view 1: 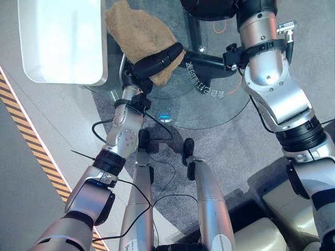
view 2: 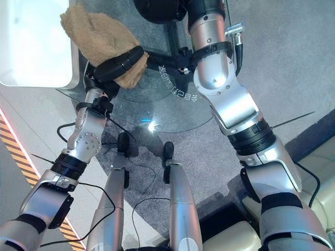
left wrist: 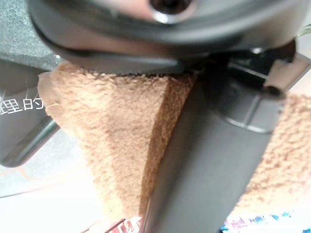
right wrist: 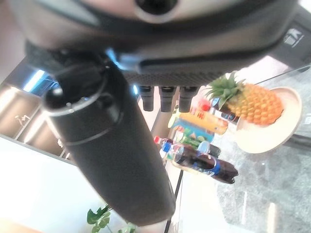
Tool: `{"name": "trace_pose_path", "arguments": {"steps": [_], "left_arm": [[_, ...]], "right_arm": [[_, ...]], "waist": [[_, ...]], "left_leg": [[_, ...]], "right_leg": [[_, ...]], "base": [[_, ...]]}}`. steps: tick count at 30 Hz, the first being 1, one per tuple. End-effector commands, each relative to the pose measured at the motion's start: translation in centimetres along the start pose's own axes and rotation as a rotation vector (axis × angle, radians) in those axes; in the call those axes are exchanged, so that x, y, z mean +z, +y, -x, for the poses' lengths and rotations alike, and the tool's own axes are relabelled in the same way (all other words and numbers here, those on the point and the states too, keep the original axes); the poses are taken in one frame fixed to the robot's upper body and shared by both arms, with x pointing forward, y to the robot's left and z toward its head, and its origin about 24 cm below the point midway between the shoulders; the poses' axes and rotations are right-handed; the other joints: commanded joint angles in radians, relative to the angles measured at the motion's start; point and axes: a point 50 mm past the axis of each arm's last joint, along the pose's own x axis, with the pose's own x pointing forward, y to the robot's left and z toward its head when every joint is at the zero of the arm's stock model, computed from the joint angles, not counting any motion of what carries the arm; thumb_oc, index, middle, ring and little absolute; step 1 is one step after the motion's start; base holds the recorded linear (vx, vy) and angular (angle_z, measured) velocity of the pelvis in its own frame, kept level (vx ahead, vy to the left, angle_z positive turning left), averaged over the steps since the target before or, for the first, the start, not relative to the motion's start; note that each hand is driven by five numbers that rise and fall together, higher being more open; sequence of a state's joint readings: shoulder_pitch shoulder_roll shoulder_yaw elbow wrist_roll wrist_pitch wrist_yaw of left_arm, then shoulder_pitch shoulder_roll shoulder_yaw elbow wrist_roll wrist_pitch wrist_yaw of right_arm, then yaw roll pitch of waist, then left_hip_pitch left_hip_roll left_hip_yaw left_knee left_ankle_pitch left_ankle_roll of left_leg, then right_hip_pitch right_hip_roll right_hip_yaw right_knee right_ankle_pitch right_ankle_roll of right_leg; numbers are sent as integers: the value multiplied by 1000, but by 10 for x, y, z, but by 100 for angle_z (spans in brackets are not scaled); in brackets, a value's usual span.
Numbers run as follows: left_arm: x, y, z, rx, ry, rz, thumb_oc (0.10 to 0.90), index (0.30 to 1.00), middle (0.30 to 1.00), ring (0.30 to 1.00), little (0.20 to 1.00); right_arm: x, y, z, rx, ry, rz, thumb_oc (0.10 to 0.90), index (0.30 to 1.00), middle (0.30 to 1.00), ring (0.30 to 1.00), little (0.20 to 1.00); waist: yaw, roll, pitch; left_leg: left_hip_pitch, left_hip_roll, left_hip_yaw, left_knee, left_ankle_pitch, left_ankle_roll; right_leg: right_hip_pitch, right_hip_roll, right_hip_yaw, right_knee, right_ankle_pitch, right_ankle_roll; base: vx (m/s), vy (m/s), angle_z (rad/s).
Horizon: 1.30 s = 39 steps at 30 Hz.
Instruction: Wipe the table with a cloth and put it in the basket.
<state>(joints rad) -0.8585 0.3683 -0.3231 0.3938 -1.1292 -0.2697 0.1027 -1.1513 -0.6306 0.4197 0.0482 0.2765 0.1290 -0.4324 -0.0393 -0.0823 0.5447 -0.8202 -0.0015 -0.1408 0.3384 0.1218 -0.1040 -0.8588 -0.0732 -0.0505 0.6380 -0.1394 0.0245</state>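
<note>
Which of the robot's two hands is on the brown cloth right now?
The left hand, resting on the cloth on the glass table; the right hand is off it.

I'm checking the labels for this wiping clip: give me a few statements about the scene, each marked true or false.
1. The left hand lies on the brown cloth. True.
2. The cloth is blue and folded into a neat square. False: it is brown, fluffy and bunched.
3. The table has a round glass top. True.
4. The white tray holds the cloth. False: the cloth lies beside the tray, on the glass.
5. The right wrist view shows a pineapple on a plate. True.
6. The right hand holds a bottle. False: bottles lie beyond it, and it holds nothing visible.
</note>
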Motion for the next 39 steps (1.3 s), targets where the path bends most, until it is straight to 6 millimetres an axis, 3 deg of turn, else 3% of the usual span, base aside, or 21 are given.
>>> {"name": "trace_pose_path", "arguments": {"steps": [1, 9, 23, 39], "left_arm": [[49, -47, -11, -261, -269, 74, 100, 300, 300, 300, 200], [57, -47, -9, -284, -310, 66, 100, 300, 300, 300, 200], [80, -40, -7, -339, -387, 38, 100, 300, 300, 300, 200], [99, -27, -2, -358, -461, 38, 100, 300, 300, 300, 200]], "right_arm": [[47, -46, -9, -211, -238, -72, 800, 900, 900, 900, 900], [6, -62, 2, -284, -71, -47, 800, 900, 900, 900, 900], [-70, -103, 38, -464, 206, -39, 800, 900, 900, 900, 900], [-128, -135, 86, -601, 453, -2, 800, 900, 900, 900, 900]], "waist": [[8, -30, -25], [-5, -22, -25], [-15, -6, -25], [-12, 0, -25]], "left_leg": [[41, -45, 115, 166, -182, 86], [34, -42, 121, 163, -185, 88], [38, -36, 124, 148, -194, 87], [33, -33, 123, 139, -202, 87]], "right_leg": [[112, 85, 9, -205, 100, 11], [100, 85, 13, -202, 98, 15], [93, 79, 13, -198, 95, 28], [83, 82, 10, -191, 91, 35]], "base": [[0, 0, 0], [0, 0, 0], [-2, 2, -1], [0, 0, 0]]}}
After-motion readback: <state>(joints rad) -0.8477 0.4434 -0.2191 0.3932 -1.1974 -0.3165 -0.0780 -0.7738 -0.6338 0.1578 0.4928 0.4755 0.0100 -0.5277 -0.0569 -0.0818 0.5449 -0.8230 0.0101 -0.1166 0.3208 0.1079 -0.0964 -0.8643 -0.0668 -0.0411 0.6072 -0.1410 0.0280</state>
